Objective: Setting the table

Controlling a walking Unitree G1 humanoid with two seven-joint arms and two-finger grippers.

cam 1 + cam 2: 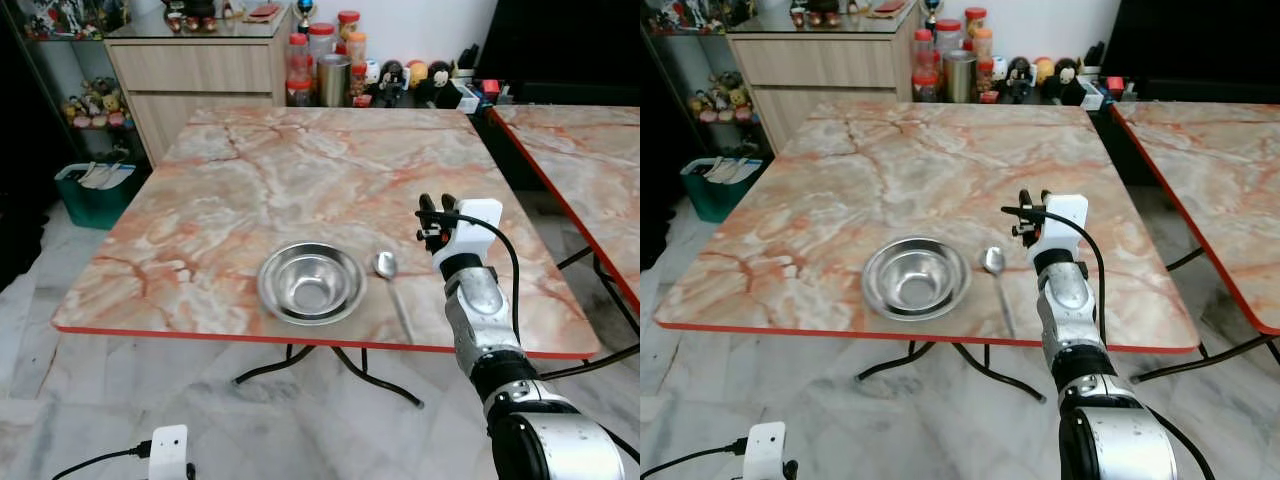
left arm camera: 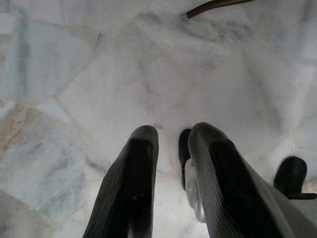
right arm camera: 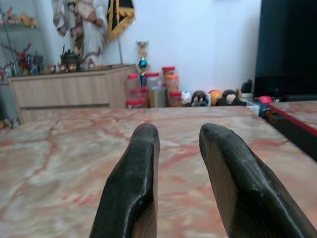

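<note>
Spoon (image 1: 387, 268) handle faint beside bowl (image 1: 311, 283); right gripper (image 1: 436, 215) empty, parted

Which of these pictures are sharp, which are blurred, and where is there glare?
Eye views: sharp, evenly lit; soft glare inside the round steel bowl beside the metal spoon. Right wrist view: black fingers blurred, far wooden cabinet clearer. Left wrist view: fingers soft against the pale marble floor.

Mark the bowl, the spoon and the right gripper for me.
steel bowl (image 1: 311, 282), left eye view, on the inside bottom of the bowl.
spoon (image 1: 386, 264), left eye view, on the spoon's head, beside the bowl.
right gripper (image 1: 436, 205), left eye view, between the black fingertips above the table.
</note>
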